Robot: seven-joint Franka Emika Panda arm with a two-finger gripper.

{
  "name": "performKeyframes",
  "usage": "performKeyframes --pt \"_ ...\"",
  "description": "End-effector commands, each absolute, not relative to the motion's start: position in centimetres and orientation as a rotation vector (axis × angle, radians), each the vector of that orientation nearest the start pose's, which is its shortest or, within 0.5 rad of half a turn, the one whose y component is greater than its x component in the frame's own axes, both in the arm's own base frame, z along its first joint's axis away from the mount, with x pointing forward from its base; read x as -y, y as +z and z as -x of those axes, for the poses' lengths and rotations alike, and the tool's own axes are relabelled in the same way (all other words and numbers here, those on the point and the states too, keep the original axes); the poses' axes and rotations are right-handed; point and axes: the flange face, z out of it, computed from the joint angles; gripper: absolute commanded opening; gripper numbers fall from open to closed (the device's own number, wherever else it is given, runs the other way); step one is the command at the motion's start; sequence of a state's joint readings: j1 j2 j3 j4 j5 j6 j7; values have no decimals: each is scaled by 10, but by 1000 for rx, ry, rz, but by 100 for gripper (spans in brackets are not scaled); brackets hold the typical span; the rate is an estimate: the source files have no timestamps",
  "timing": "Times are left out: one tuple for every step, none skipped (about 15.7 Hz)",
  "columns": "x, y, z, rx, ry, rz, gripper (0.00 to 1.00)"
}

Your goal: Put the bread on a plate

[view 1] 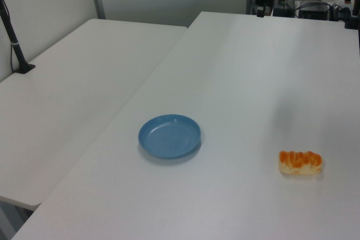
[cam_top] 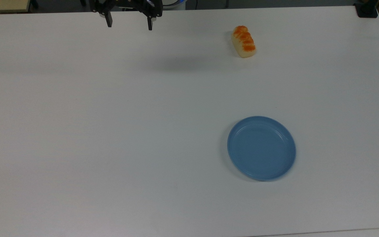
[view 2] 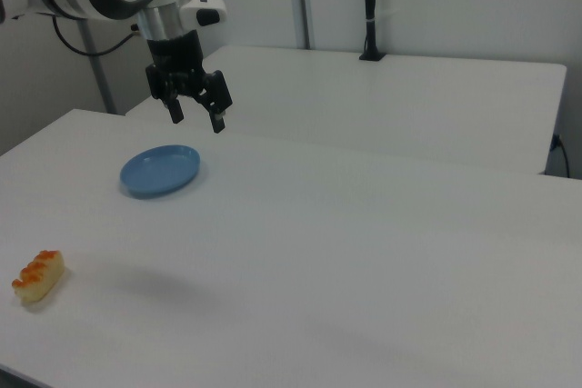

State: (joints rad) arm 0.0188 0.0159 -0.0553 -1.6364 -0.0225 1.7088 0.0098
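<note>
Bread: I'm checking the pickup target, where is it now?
The bread lies on the white table near the top view's upper right, apart from the plate below it.

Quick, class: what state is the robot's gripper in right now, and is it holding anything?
Gripper: open, holding nothing, raised above the table.

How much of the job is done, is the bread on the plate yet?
Nothing is done yet. The bread lies on the table, apart from the empty plate. The gripper hangs open in the air, holding nothing. Left: grab the bread, carry it over, set it on the plate.
</note>
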Motion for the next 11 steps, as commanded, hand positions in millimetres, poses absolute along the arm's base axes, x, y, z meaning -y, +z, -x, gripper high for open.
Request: performKeyframes --pt "16 596 -563 -53 -54 3176 100" --pt "14 594 -558 -37 -22 3173 100" --pt "9 593 -552 -9 34 3172 100" --pt "-1 592 -542 41 102 3170 100" --pt "-12 586 -531 91 172 3166 100" --pt "-24 581 -520 137 228 3162 100" --pt "-33 575 -509 169 278 3159 100" --pt "-46 568 -501 207 326 3153 100" --pt "-59 564 -493 249 367 3148 100" --pt "-72 557 -488 283 401 3144 100" --pt "-86 554 -482 309 405 3143 100"
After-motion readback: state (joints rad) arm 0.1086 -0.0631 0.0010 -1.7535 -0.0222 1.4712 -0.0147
